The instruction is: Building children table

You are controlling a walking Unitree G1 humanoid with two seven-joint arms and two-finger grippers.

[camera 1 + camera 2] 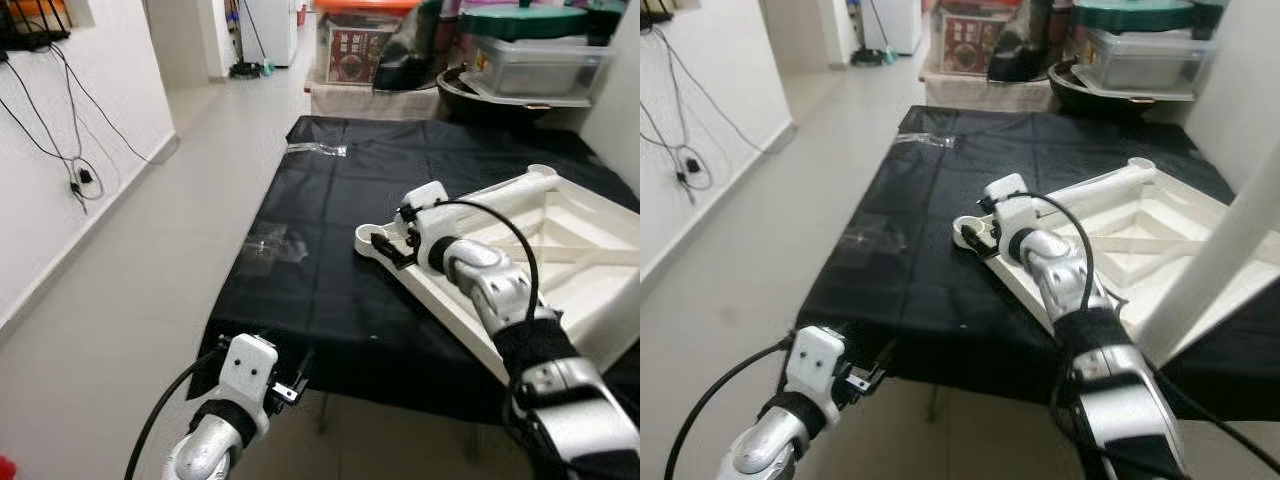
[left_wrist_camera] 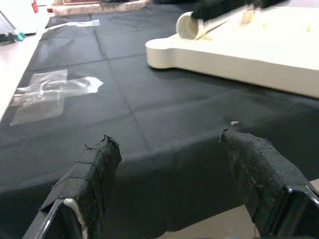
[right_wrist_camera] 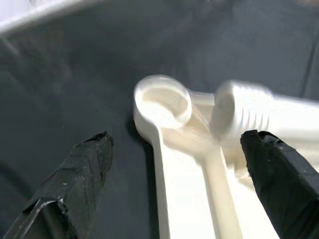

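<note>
Ahead, in the left eye view, the upturned white tabletop (image 1: 540, 250) lies on the black surface (image 1: 320, 230), the right pincer (image 1: 392, 243) over its near corner socket. Right wrist view: fingers (image 3: 75, 184) spread wide astride the socket (image 3: 162, 104). Left wrist view: the left pincer (image 2: 169, 164) gapes wide at the surface's edge, farther off.

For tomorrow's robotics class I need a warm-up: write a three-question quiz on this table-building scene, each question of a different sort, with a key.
1. True or false: the white tabletop lies upside down on the black cloth.
2. Which gripper hovers over the tabletop's corner socket? A) left B) right C) both
3. Fill in: the left gripper is at the cloth's near ____.

Key:
1. True; its ribbed underside faces up.
2. B; the right gripper is open above the socket, and a threaded leg end lies beside it.
3. Edge; it is open, holding nothing.
</note>
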